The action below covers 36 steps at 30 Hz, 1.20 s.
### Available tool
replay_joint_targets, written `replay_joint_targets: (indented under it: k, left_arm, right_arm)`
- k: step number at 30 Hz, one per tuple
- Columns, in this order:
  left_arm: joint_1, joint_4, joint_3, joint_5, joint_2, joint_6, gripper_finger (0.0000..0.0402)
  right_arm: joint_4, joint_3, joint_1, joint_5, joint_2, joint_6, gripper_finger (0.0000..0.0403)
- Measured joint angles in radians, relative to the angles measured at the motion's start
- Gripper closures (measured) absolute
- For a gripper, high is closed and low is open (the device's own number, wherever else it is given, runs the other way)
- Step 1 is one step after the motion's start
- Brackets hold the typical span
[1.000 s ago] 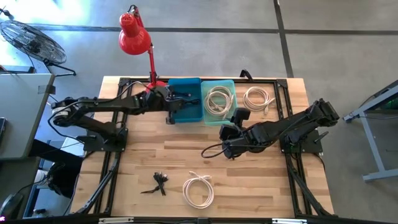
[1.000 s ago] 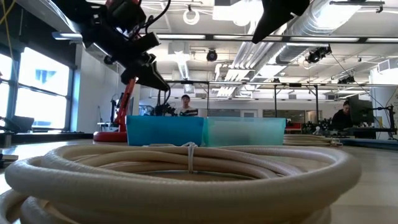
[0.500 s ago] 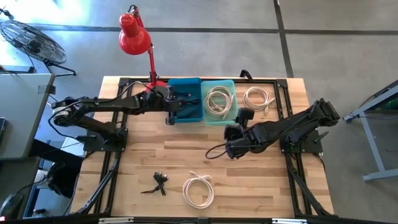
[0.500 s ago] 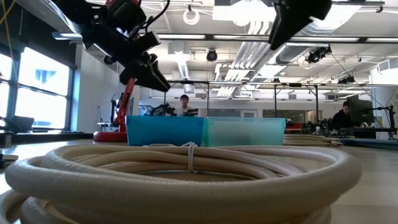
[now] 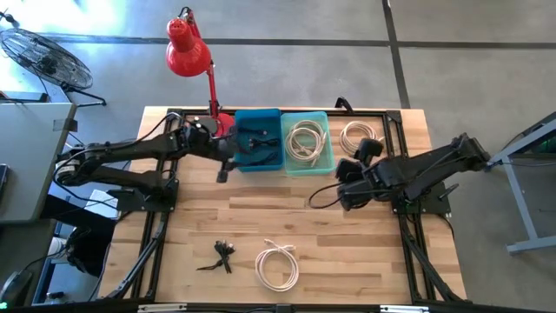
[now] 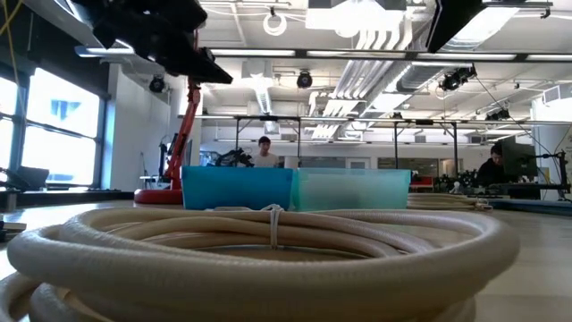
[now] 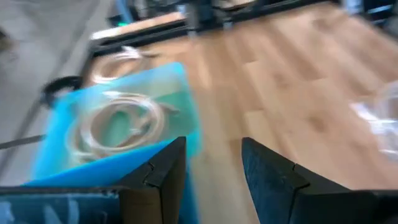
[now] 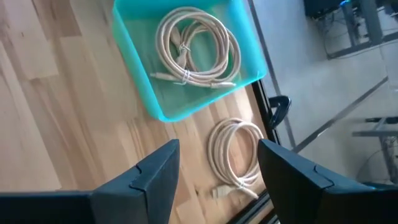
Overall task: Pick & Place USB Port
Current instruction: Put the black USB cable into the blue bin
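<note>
A dark blue bin (image 5: 259, 139) with black cables (image 5: 263, 137) in it stands beside a teal bin (image 5: 307, 144) that holds a coiled white cable (image 5: 304, 139). More cables lie on the wood: a white coil (image 5: 360, 136) right of the bins, another white coil (image 5: 277, 266) and a small black cable (image 5: 220, 256) near the front edge. My left gripper (image 5: 221, 169) is open and empty, just off the blue bin's near left corner. My right gripper (image 5: 341, 188) is open and empty, above bare wood near the teal bin's near right corner.
A red desk lamp (image 5: 187, 48) stands at the table's far edge, left of the bins. Black frame rails (image 5: 161, 226) run along both sides of the table. Bare wood (image 5: 261, 204) lies between the bins and the front cables. People sit at desks in the room beyond (image 6: 264, 150).
My left gripper has drawn back from above the blue bin toward the table's left and near side, and has risen. My right gripper has moved toward the table's right and far side and upward, away from the table's middle. My left gripper has opened partway; my right gripper has stayed open.
</note>
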State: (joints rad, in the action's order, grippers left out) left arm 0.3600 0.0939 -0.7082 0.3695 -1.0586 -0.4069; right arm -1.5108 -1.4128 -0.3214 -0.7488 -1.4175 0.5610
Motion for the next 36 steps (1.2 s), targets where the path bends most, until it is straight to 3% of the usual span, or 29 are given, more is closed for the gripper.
replay_joint_targets:
  k: [7,14,20,28,36]
  left_arm:
    - [-0.076,0.185,0.001,0.088,0.011,0.077,0.0247]
    - [-0.199,0.261,0.001,0.084,0.011,0.132,0.0247]
    - [-0.29,0.204,0.001,-0.031,0.011,0.169,0.0247]
    - [-0.363,0.193,0.001,-0.054,0.011,0.211,0.0247]
    - [-0.473,0.193,0.001,-0.169,0.01,0.263,0.0247]
  right_arm:
    - [-0.029,0.003,0.0,0.018,0.116,-0.026,0.0194]
    - [-0.029,0.003,0.001,-0.07,0.235,-0.089,0.0194]
    - [-0.03,0.004,0.001,-0.08,0.316,-0.068,0.0194]
    - [-0.028,0.004,0.001,-0.157,0.379,-0.091,0.0194]
    - [-0.024,0.004,0.001,-0.191,0.385,-0.164,0.0194]
